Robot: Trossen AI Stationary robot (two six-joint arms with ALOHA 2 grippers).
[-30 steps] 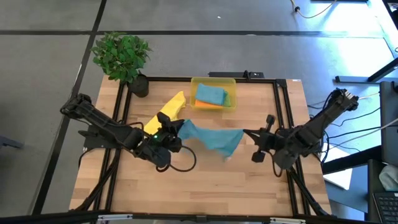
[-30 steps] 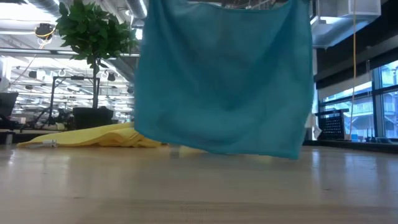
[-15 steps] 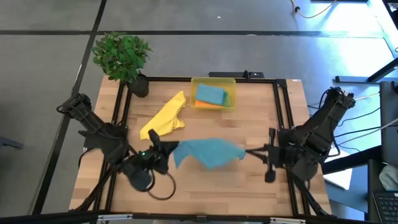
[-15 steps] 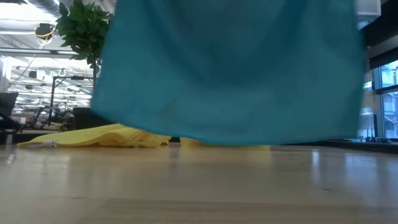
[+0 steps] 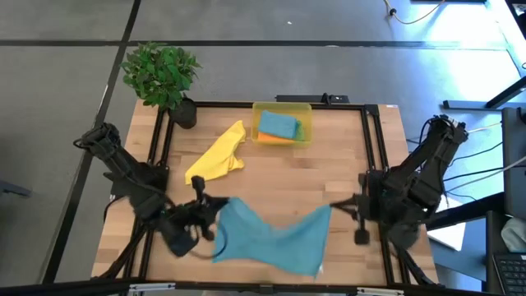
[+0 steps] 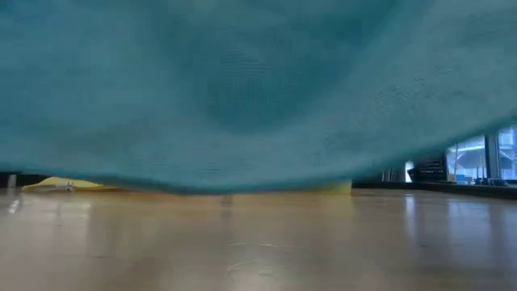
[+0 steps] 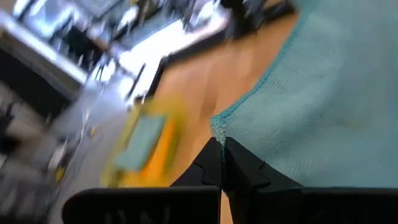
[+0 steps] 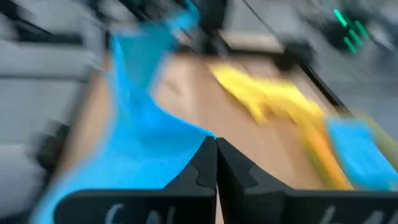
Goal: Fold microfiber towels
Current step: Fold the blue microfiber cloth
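While the left end effector (image 5: 215, 220) and right end effector (image 5: 334, 206) each pinch a corner, the teal towel (image 5: 267, 238) hangs at lower centre; keeping it taut should lay it flat on the surface (image 5: 345, 148).

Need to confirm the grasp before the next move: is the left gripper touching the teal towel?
Touching. The left wrist view shows the left gripper shut on a corner of the teal towel, its hem pinched between the fingers.

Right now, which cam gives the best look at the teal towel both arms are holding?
High view: the whole teal towel shows, stretched between left gripper and right gripper. Low view shows hanging cloth filling most of the frame. Each wrist view shows a pinched corner and only part of the towel.
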